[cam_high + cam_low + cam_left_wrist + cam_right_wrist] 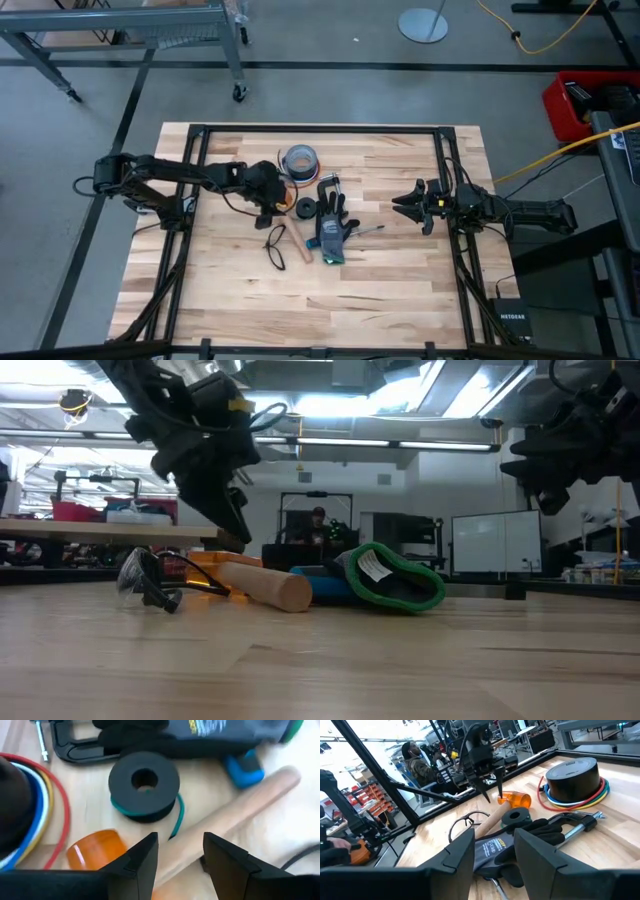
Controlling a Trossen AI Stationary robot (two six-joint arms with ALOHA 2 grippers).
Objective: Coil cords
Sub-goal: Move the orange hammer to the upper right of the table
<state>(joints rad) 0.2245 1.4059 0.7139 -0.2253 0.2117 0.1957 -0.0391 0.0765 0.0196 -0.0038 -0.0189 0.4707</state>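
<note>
The left gripper (180, 865) hovered, fingers apart, over the wooden dowel (235, 815) near the black-framed glasses. The right gripper (413, 203) (also open) waited well apart. A clean pinch on cord alone seemed advisable.

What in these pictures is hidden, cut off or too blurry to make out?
- Black-framed glasses: in the left wrist view only a blurred bit of the frame shows.
- Black-teal disc: hidden in the low view behind the wooden handle and the glove.
- Orange piece: in the left wrist view, partly covered by the left gripper.
- Clamp: cut off by that view's top edge.
</note>
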